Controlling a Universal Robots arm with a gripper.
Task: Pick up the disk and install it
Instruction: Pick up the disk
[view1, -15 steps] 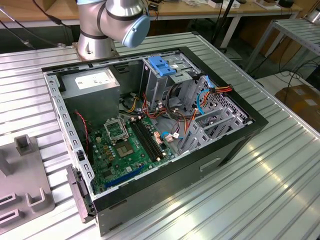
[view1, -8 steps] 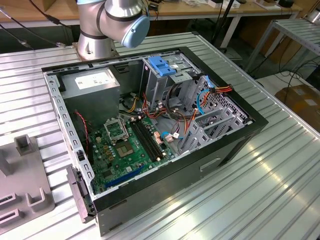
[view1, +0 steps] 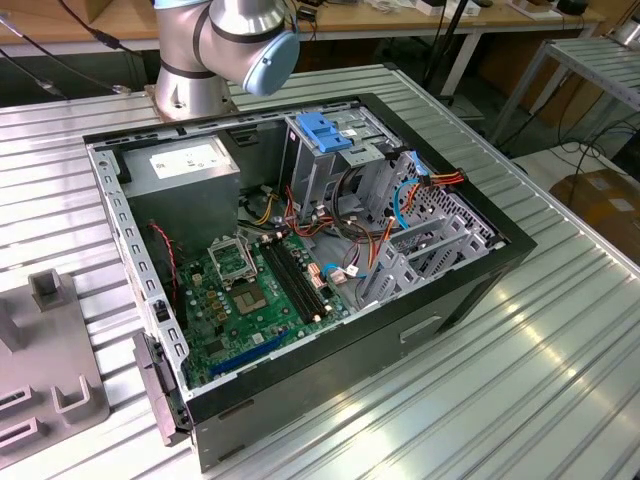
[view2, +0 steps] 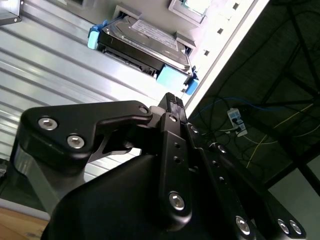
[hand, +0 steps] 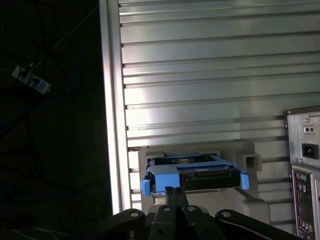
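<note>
The disk is a flat silver-grey drive in a blue plastic bracket. It rests in a grey holder on the ribbed metal table. In the second wrist view its labelled top face and blue bracket ends show. My gripper is shut with nothing between its fingers. It hangs well above the disk and does not touch it; the black fingertips point toward the bracket. The open computer case lies on the table in the exterior view, with a metal drive cage inside.
The table's edge runs close beside the holder, with dark floor and cables beyond. The case's rear panel stands on the holder's other side. Inside the case are a grey power-supply box, a green motherboard and loose wires.
</note>
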